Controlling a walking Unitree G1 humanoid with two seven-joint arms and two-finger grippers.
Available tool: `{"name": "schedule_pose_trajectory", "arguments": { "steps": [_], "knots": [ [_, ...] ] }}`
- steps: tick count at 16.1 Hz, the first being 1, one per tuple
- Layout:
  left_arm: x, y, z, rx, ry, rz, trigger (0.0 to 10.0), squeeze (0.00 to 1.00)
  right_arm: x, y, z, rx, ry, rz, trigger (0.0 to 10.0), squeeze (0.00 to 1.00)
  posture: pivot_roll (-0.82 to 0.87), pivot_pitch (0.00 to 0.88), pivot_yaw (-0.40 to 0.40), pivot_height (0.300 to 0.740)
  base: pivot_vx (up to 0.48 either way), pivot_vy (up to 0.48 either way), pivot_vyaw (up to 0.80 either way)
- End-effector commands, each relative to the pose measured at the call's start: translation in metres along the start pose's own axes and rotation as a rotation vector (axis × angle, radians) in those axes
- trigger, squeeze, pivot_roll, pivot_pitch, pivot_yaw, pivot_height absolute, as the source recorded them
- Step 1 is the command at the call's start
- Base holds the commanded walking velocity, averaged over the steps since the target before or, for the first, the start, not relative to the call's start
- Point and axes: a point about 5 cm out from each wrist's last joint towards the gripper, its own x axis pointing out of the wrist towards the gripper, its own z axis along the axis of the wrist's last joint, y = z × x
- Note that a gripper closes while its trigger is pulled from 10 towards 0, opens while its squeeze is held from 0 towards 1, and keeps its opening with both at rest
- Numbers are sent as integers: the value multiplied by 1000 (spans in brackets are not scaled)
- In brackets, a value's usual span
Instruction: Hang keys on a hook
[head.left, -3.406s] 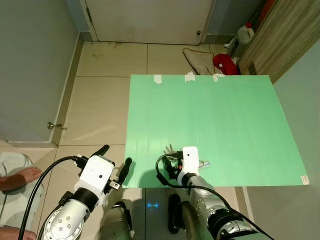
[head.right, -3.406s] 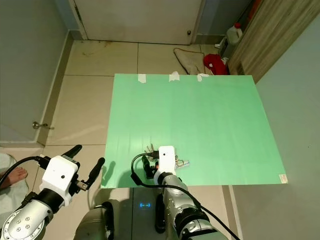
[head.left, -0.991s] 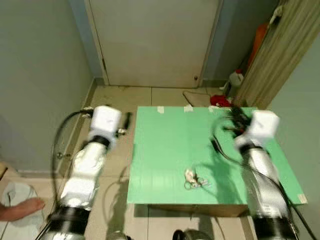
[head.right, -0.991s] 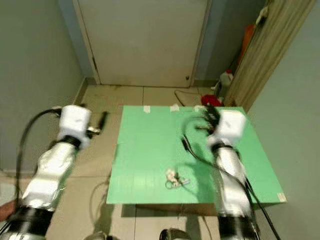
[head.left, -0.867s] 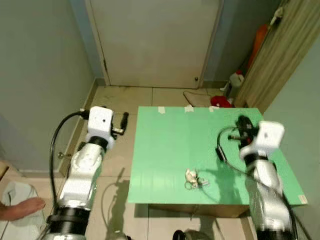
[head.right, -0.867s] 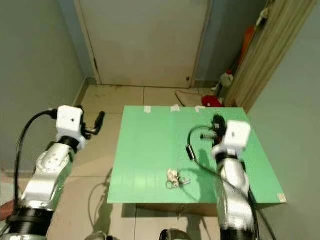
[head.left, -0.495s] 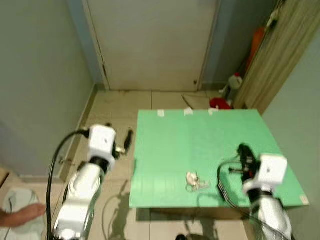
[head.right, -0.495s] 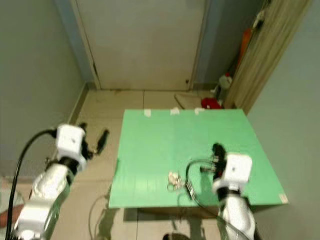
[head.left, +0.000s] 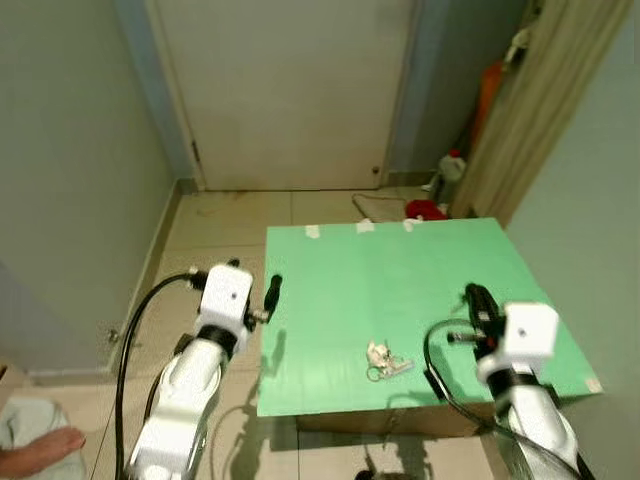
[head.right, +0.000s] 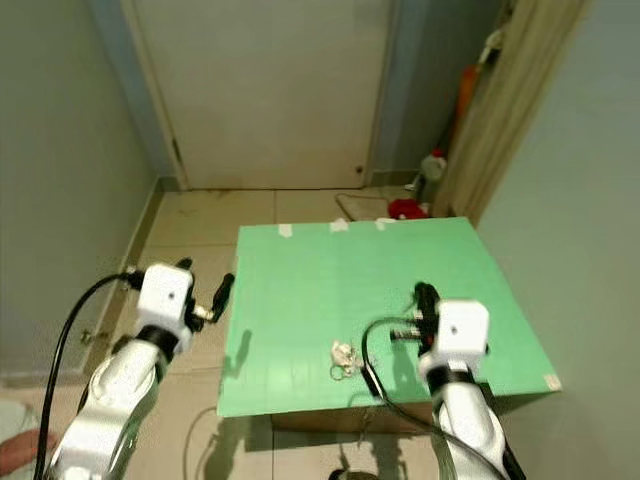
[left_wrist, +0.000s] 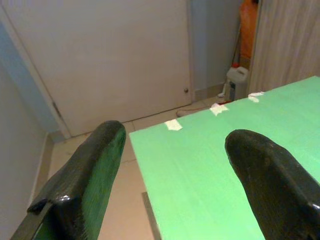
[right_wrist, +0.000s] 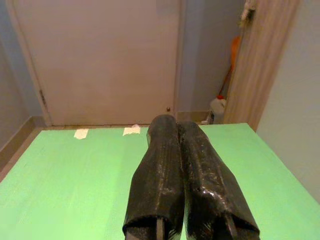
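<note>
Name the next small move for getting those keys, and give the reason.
Probably open the right gripper and bring it toward the keys: its jaws are shut and empty, and the keys lie loose on the green table, beside that arm.

The keys (head.left: 385, 361) lie near the table's (head.left: 420, 262) front edge — left gripper (head.left: 252, 292) beside its left edge, right gripper (head.left: 478, 301) above its right part.

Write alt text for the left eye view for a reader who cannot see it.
A bunch of keys lies near the front edge of a green table, with no gripper touching it. The left gripper hangs off the table's left edge, the right gripper above its right side, jaws shut. A closed white door stands behind.
</note>
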Motion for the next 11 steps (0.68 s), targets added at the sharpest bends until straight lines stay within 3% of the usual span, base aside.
{"name": "schedule_pose_trajectory", "arguments": {
  "steps": [1,4,8,11],
  "knots": [
    [2,5,0,11,3,19,10000,0,1,-6,-2,15,20,-34,10000,0,-137,0,25,740,0,0,0],
    [12,10,8,11,-2,17,10000,0,8,-5,0,77,9,-74,10000,0,-142,0,39,740,-101,0,0],
    [22,11,15,11,-28,6,10000,0,12,4,0,78,5,-57,10000,0,-149,0,50,740,-302,0,0],
    [27,11,18,16,-35,-7,10000,0,12,6,-2,71,9,-52,10000,0,-159,0,58,740,-97,0,0]
  ]
}}
